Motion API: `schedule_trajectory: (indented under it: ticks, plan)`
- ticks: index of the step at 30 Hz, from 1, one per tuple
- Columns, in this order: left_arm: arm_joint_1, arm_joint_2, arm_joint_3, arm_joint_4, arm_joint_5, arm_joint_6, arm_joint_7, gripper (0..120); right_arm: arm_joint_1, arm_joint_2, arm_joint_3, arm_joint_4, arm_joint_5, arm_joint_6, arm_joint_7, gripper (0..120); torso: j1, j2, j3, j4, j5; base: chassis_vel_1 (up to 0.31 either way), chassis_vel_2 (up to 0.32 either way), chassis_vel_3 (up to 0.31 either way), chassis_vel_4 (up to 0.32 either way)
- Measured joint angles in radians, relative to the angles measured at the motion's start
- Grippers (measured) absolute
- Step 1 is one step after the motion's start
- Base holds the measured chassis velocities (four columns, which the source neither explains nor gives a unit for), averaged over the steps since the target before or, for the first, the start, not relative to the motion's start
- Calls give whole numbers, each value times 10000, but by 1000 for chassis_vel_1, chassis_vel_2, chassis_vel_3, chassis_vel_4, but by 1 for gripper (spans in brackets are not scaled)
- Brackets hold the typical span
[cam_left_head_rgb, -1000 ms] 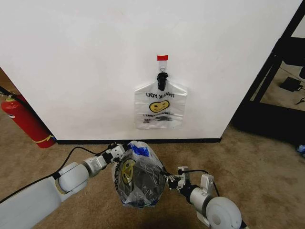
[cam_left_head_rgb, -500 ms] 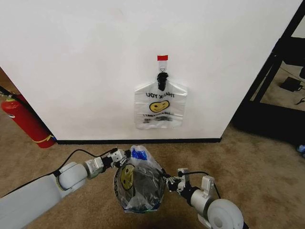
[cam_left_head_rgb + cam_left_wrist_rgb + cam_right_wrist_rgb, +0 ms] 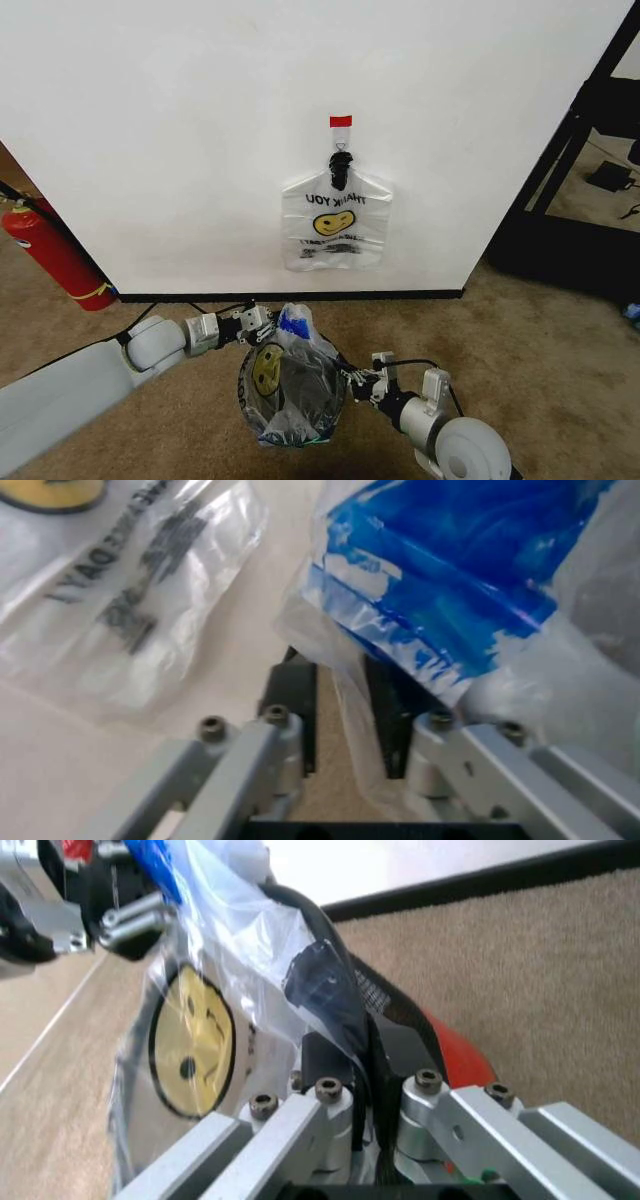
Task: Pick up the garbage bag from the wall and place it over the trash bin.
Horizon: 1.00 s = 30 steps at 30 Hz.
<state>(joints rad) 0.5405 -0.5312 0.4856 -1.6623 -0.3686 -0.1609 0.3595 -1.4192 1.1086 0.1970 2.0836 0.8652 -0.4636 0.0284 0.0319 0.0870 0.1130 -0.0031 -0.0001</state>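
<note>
**Bag going over the bin, both grippers working the rim**

While a second smiley-face bag (image 3: 336, 226) is hanging from the black hook (image 3: 340, 166) on the white wall (image 3: 200, 130), the garbage bag (image 3: 292, 385) in hand is sitting draped over the black wire-mesh trash bin (image 3: 385, 1009) on the carpet, near the robot. The left gripper (image 3: 255, 325) is reaching in at the bin's far left edge; its jaws are parted with a thin fold of the blue-printed plastic running between them, so whether they are actually pinching it I cannot tell. The right gripper (image 3: 356, 381) is clamping bag film against the rim on the right side. To seat the bag well, I judge both edges should be drawn outward and down evenly, keeping the film taut without tearing it. A red fire extinguisher (image 3: 50, 255) is standing far left.
</note>
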Motion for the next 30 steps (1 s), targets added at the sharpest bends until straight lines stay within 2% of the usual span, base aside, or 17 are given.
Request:
schedule_trajectory:
  ticks: [1, 3, 7, 10, 11, 17, 18, 19, 22, 23, 24, 25, 26, 27, 30]
  plan:
    - [115, 57, -198, -7, 230, -12, -41, 28, 44, 38, 34, -11, 50, 23, 22, 0, 0, 0, 0, 0, 1, 0, 0, 0, 0]
    - [199, 97, -335, -7, 359, -24, -75, 30, 65, 53, 57, -28, 73, 35, 35, 0, 0, 0, 0, 0, 1, 0, 0, 0, 0]
    - [749, 242, -999, -71, 932, -79, -1016, 48, 229, 224, 156, -221, 113, 87, 151, 0, 0, 0, 0, 1, -1, 0, 0, 0, 0]
    - [1020, 319, -1311, -266, 977, -41, -1488, 59, 364, 383, 214, -391, 119, 88, 241, 0, 0, 0, 0, 1, 1, 0, 0, 0, 0]
    - [1020, 319, -1311, -266, 977, -41, -1488, 59, 364, 383, 214, -391, 119, 88, 241, 0, 0, 0, 0, 1, 1, 0, 0, 0, 0]
    - [1497, 582, -2488, -457, 1360, 142, -2023, 86, 472, 594, 278, -538, 125, 137, 373, 0, 0, 0, 0, -1, 1, 0, 0, 0, 0]
    - [1497, 582, -2488, -457, 1360, 142, -2023, 86, 472, 594, 278, -538, 125, 137, 373, 0, 0, 0, 0, -1, 1, 0, 0, 0, 0]
    - [1646, 637, -2708, -546, 1273, 240, -2133, 91, 476, 633, 324, -565, 123, 188, 408, 0, 0, 0, 0, 0, 1, 0, 0, 0, 0]
    - [2111, 559, -3131, -904, -349, 869, -3059, 98, 493, 757, 488, -653, 112, 342, 472, 0, 0, 0, -1, 2, 5, 0, 0, 0, 0]
    - [2441, 370, -3319, -1343, -1765, 1668, -3956, 100, 499, 831, 552, -681, 102, 415, 504, 0, 0, 0, 0, 0, 0, 0, 0, 0, 0]
    - [2524, 315, -3376, -1464, -2094, 1884, -4153, 100, 502, 855, 571, -686, 101, 438, 514, 0, 0, 0, 0, -1, -3, 0, 0, 0, 0]
    - [2940, 12, -3721, -2127, -3756, 2993, -5187, 100, 511, 974, 646, -705, 75, 600, 576, 0, 0, 0, 0, -2, -3, 0, 0, 0, 0]
    - [2940, 12, -3721, -2127, -3756, 2993, -5187, 100, 511, 974, 646, -705, 75, 600, 576, 0, 0, 0, 0, -2, -3, 0, 0, 0, 0]
    - [3081, -83, -3845, -2339, -4207, 3285, -5488, 100, 514, 1017, 670, -709, 67, 651, 597, 0, 0, 0, -1, -2, 1, 0, 0, 0, 0]
    - [3522, -244, -4266, -3118, -5708, 4600, -6450, 100, 501, 1139, 773, -711, 51, 814, 670, 0, 0, 0, -1, 0, -1, 0, 0, 0, 0]
